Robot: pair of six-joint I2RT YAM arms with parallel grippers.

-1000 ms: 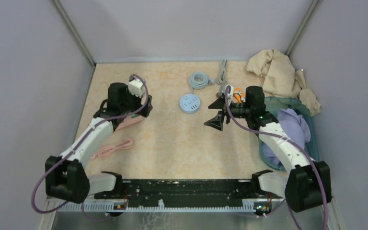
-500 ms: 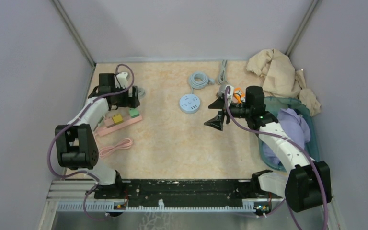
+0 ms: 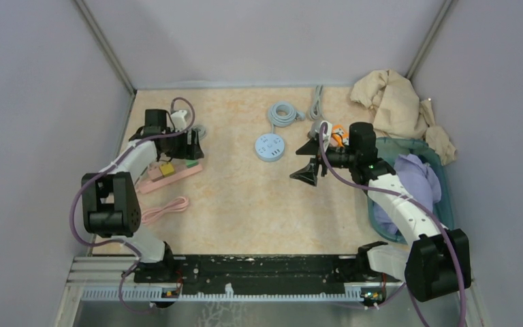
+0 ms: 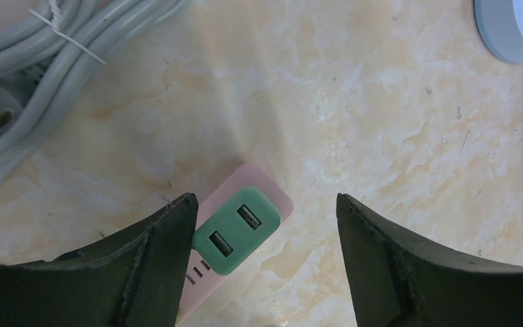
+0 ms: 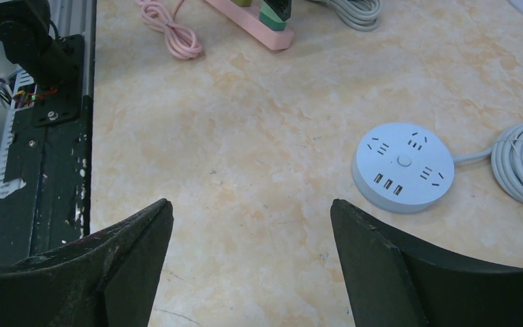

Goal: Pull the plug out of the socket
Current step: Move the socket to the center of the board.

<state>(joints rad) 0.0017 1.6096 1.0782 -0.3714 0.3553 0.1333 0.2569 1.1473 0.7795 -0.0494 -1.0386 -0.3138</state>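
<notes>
A pink power strip [image 3: 151,182] lies at the left of the table with a green USB plug [image 3: 191,163] and a yellow plug [image 3: 167,169] seated in it. My left gripper [image 3: 188,146] hovers open just above the strip's green end. In the left wrist view the green plug [image 4: 241,228] sits on the pink strip [image 4: 277,196], and my left gripper [image 4: 265,262] is open, its left finger [image 4: 156,259] right against the plug's edge. My right gripper [image 3: 308,161] is open and empty over mid table, also seen in the right wrist view [image 5: 252,262].
A round white socket hub [image 3: 270,147] with a coiled grey cable [image 3: 284,113] lies mid-back. A grey cable bundle [image 4: 41,61] lies beside the strip. A pink cable [image 3: 160,212] lies near left. A basket [image 3: 449,204] of clothes and beige cloth [image 3: 395,102] are at right.
The left arm has folded back and its gripper has swung left, then come down a little over the strip's green plug. The right arm has not moved.
</notes>
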